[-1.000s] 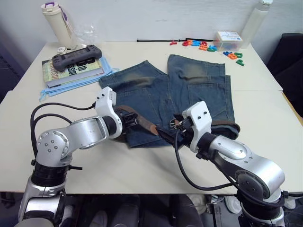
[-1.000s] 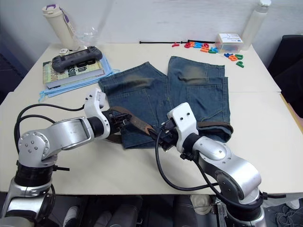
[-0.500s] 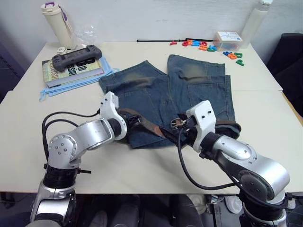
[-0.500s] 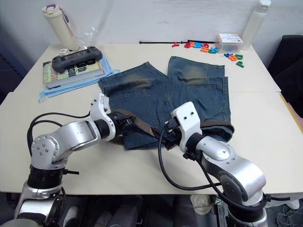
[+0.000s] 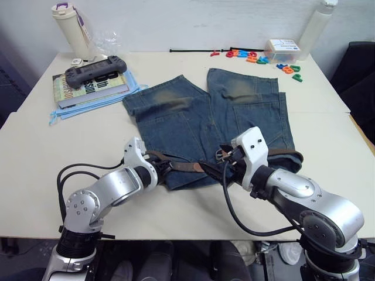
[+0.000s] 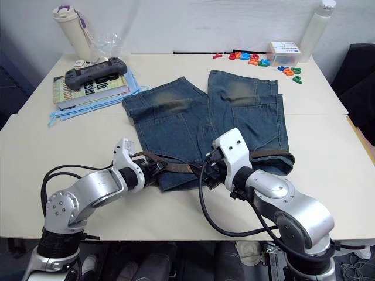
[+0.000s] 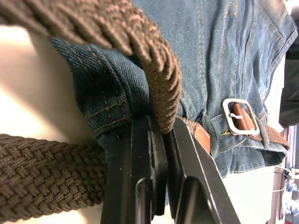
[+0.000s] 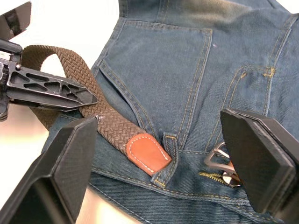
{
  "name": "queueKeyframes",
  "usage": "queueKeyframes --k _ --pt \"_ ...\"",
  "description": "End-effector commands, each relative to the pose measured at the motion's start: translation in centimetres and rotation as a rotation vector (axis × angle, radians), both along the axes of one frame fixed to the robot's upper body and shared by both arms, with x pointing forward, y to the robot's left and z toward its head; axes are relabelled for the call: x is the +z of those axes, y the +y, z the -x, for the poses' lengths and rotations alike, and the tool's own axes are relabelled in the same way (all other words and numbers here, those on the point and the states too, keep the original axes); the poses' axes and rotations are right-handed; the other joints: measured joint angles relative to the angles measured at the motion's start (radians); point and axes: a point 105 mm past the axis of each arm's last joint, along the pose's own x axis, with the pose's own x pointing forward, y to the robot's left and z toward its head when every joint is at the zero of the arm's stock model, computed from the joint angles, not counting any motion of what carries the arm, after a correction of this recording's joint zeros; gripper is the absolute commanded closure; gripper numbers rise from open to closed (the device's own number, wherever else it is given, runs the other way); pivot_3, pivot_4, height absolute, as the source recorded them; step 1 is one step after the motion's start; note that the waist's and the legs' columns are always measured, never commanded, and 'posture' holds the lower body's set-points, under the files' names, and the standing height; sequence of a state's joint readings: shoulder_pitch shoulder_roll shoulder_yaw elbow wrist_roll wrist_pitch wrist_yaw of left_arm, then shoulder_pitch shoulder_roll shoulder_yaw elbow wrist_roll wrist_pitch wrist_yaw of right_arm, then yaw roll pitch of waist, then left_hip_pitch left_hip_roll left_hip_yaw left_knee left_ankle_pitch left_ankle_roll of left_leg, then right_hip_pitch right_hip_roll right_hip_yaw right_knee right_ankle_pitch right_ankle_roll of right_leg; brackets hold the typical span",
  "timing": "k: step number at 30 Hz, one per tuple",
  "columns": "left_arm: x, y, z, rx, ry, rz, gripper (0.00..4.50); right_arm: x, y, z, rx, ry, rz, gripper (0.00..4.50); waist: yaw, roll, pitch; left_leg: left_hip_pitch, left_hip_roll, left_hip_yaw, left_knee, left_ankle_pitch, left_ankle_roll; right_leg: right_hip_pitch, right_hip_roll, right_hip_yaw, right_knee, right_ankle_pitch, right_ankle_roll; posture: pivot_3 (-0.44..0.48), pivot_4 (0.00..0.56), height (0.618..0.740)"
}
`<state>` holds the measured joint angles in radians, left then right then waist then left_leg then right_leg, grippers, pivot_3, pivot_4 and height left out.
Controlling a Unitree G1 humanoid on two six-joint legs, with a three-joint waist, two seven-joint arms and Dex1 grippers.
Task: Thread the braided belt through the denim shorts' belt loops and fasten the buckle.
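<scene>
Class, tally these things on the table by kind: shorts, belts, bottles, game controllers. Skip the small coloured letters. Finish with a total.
Faded blue denim shorts: 1
Dark-brown braided belt: 1
Tall bottles: 2, a cream bottle with purple lid and a white bottle
Dark grey handheld game controller: 1
Total: 5

Overall light: bright, even and soft in the head views, no hard-edged shadows.
Shadows: faint, diffuse ones lie on the table [image 5: 176, 216] beneath both arms.
Glare: the table beside the denim shorts [image 8: 187, 70] washes out to near white in the right wrist view; mild sheen shows on the buckle [image 7: 239, 115].
Focus, left wrist view: the braided belt [image 7: 42, 172] nearest the lens is soft, the denim weave beyond it sharper.
Focus, right wrist view: the fingers [image 8: 70, 163] are blurred, denim stitching crisp.
Head views: sharp across the table, little edge distortion.
</scene>
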<state>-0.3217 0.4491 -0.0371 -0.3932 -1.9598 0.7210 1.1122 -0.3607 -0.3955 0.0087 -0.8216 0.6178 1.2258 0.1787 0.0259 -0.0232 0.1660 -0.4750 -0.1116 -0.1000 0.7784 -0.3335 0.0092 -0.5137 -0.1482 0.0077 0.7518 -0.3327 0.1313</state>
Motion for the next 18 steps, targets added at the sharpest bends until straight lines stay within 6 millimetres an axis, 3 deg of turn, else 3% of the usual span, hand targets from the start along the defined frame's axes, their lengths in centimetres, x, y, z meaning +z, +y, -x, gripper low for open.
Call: queueKeyframes --k 1,10,16,18 --pt "0.4 0.3 0.8 -0.009 -0.046 -0.033 4.5 0.1 -0.2 0.6 0.055 0.021 0.013 0.04 -0.001 0.0 0.0 0.0 0.0 0.0 0.0 0.0 0.0 0.0 0.0 0.0 0.0 0.0 0.0 0.0 0.15 0.654" --pt "1.4 1.4 -0.2 0.005 -0.133 -0.094 4.5 -2.9 0.9 1.6 0.178 0.226 -0.001 0.04 -0.001 0.0 0.0 0.0 0.001 0.0 0.0 0.0 0.0 0.0 0.0 0.0 0.0 0.0 0.0 0.0 0.15 0.654" --pt "4.7 3.6 -1.2 0.003 -0.312 -0.114 4.5 -4.8 0.6 1.1 0.198 0.224 0.139 0.04 -0.005 0.0 0.0 0.0 0.0 0.0 0.0 0.0 0.0 0.0 0.0 0.0 -0.001 0.0 0.0 0.0 0.15 0.654" --pt "6.2 4.1 -1.2 0.012 -0.362 -0.047 4.5 -5.5 0.6 0.9 0.212 0.2 0.192 0.04 -0.005 0.0 0.0 0.0 0.001 0.0 -0.001 0.0 0.0 0.0 0.0 0.0 -0.001 0.0 0.0 0.0 0.15 0.654"
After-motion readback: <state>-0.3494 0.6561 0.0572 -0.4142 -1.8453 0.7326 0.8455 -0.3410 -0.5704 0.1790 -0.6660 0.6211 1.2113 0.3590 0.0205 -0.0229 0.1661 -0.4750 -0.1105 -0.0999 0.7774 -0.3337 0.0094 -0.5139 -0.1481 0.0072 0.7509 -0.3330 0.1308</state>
